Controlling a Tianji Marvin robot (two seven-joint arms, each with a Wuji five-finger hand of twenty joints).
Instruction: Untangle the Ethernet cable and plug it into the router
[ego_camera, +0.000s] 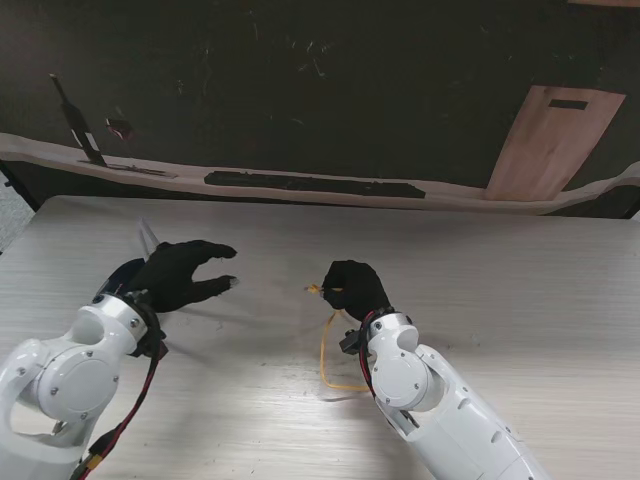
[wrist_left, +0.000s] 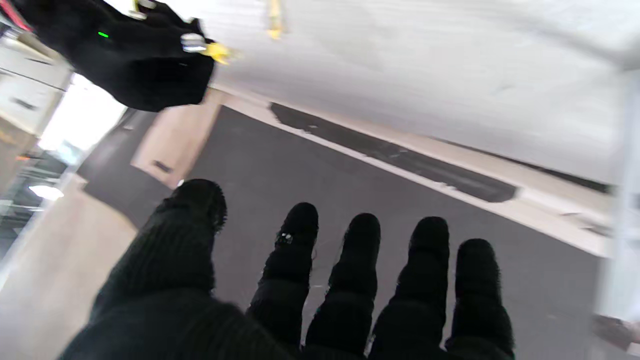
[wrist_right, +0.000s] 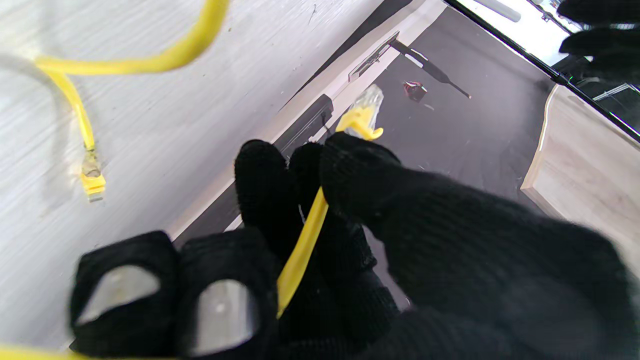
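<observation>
The right hand (ego_camera: 352, 287) pinches the yellow Ethernet cable (wrist_right: 305, 235) near its plug (wrist_right: 364, 107). Both wrist views show the second plug (wrist_right: 92, 177) lying on the worktop (ego_camera: 520, 290). The left hand (ego_camera: 180, 275) is spread, empty.

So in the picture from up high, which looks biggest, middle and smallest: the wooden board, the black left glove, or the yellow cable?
1. Wooden board, biggest.
2. Left hand in its black glove, though it sits nearer the camera, so this is unsure.
3. Yellow cable, a thin loop partly hidden by the right hand.

L robot hand (wrist_left: 320, 295) was open, fingers (wrist_left: 360, 260) spread; R robot hand (wrist_left: 135, 60) ahead pinched yellow cable plug (wrist_left: 217, 51) over worktop (wrist_left: 425, 75).
</observation>
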